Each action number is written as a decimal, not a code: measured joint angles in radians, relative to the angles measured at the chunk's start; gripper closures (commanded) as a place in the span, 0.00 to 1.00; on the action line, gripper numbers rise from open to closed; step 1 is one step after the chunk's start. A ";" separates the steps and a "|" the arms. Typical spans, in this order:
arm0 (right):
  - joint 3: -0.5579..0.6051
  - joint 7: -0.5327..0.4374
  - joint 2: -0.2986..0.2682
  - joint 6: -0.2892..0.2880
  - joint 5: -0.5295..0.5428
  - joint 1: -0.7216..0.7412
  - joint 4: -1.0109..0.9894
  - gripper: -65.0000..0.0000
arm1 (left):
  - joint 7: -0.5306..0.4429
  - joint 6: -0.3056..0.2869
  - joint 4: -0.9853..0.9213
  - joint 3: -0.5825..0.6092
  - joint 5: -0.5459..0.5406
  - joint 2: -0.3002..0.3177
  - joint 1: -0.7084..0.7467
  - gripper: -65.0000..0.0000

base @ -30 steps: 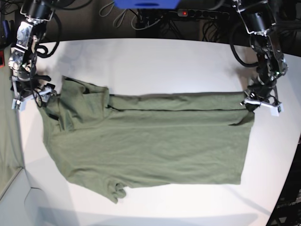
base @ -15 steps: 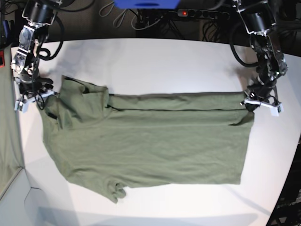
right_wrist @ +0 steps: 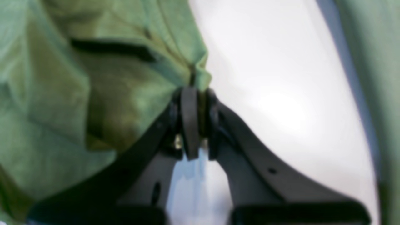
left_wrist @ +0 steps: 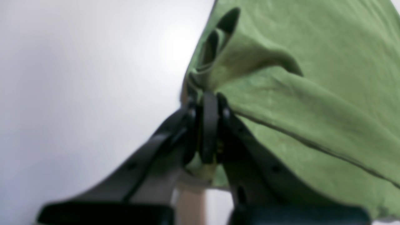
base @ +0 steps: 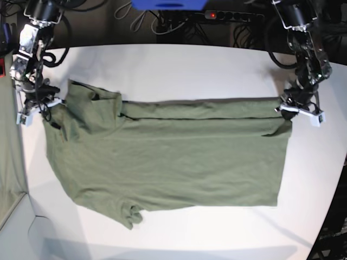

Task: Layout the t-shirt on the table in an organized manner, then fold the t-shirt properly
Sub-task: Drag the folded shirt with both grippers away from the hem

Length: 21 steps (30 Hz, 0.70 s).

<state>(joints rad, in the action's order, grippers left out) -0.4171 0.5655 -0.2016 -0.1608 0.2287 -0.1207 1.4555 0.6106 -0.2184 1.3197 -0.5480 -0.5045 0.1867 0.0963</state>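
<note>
The t-shirt (base: pixel 168 157) is lying spread across the white table (base: pixel 179 70), its upper edge folded over into a long band. The left gripper (base: pixel 297 110) is pinching the shirt's corner on the base view's right, jaws closed on cloth. The right gripper (right_wrist: pixel 190 90) is clamping a bunched edge near the sleeve. A green cloth strip (base: pixel 8 157) is hanging beside the table, and cables and a power strip (base: pixel 227 15) are lying behind it.
</note>
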 measured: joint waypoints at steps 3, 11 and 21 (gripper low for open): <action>0.001 0.011 0.000 0.000 0.002 -0.044 0.096 1.00 | 0.023 0.005 0.066 0.000 0.005 -0.001 0.047 1.00; 0.003 0.010 -0.006 0.000 0.007 -0.077 0.250 1.00 | 0.024 0.005 0.190 0.001 -0.119 0.019 0.088 1.00; 0.023 0.120 -0.070 0.000 0.012 -0.003 0.261 1.00 | 0.101 0.013 0.222 -0.007 -0.230 0.083 0.017 1.00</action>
<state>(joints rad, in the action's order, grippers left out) -0.3943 0.6853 -0.2714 -0.1612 0.2405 -0.1234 1.7168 0.7113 -0.2058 1.5414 -0.5549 -0.7341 0.2699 0.1135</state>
